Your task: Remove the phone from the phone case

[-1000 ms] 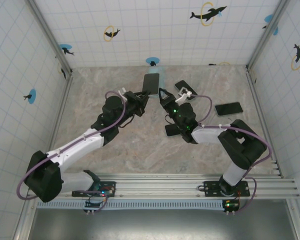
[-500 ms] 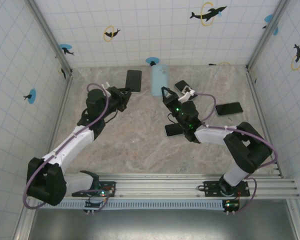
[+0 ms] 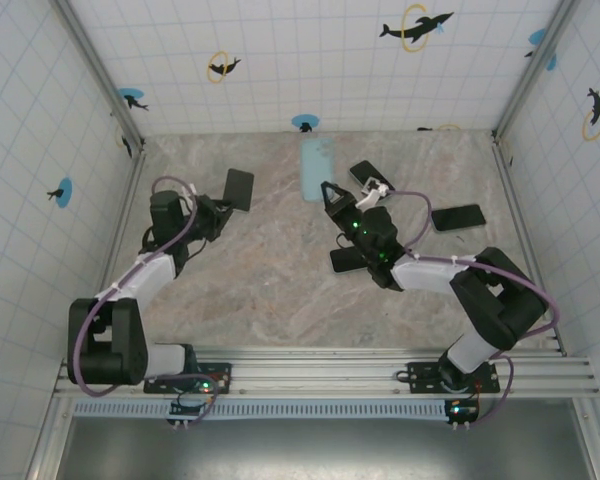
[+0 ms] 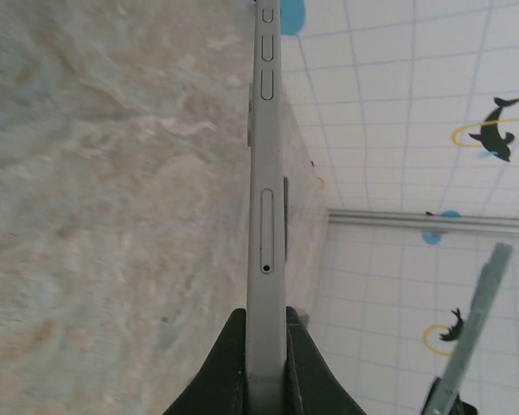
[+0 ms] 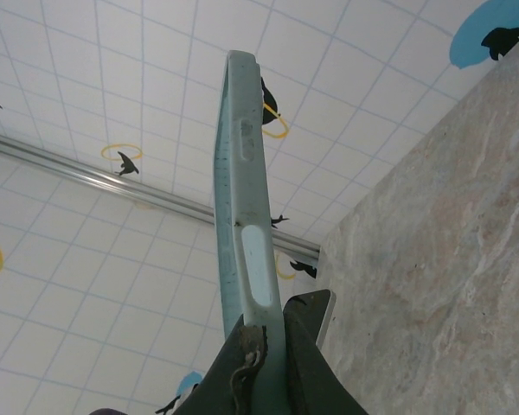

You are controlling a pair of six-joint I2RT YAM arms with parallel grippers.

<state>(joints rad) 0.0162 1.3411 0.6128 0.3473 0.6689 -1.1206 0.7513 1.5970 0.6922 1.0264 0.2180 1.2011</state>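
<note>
Arms [image 3: 140, 275] angled apart, left gripper [image 3: 217, 205] pinching phone [image 3: 238, 189] (right gripper [image 3: 327, 192]: case [image 3: 317, 168]).

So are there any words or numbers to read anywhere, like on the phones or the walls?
No text can be read anywhere.
The slim grey phone, edge-on in the left gripper: buttons and a slot, no print.
The light blue phone case in the right gripper: no lettering.
The white tiled walls: black dolphin stickers with rings, pictures only.

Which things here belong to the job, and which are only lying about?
Job: phone in left claw; light blue phone case in right claw.
Lying about: dark phone at the rear; dark phone on the right; dark phone in the middle.
</note>
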